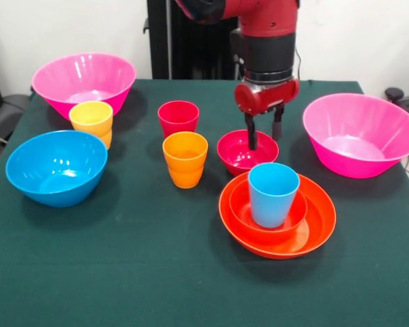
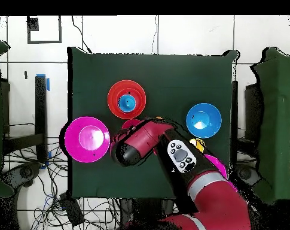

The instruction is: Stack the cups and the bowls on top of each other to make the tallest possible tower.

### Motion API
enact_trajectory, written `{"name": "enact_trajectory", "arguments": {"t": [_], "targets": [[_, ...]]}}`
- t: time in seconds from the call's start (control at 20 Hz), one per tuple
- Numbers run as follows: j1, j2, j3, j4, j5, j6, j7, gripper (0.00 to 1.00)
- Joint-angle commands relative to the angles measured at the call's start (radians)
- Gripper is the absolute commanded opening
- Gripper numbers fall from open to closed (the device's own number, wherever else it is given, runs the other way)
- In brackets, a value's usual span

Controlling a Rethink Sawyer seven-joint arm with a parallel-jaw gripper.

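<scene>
My gripper hangs open over the far rim of the small crimson bowl; one finger reaches inside the bowl and the other stands behind the rim. In front of it, the blue cup stands in the small orange bowl, which is nested in the wide shallow orange bowl. The orange cup, red cup and yellow cup stand upright, each on its own. In the overhead view the arm hides the gripper and most of the crimson bowl.
The blue bowl sits at the left. One large pink bowl is at the far left corner and the other at the right. Overhead, the orange bowl stack, a pink bowl and the blue bowl show.
</scene>
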Motion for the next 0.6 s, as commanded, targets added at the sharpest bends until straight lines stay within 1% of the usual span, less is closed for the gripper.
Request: {"name": "enact_trajectory", "arguments": {"t": [0.05,0.2,0.35,0.6], "targets": [[0.034,0.064,-0.076,-0.108,-0.056,-0.034,0.065,1.00],[0.053,0.088,-0.097,-0.136,-0.060,-0.053,0.079,1.00],[0.057,0.091,-0.098,-0.141,-0.044,-0.033,0.060,1.00],[0.063,0.093,-0.106,-0.148,-0.031,-0.038,0.050,1.00]]}}
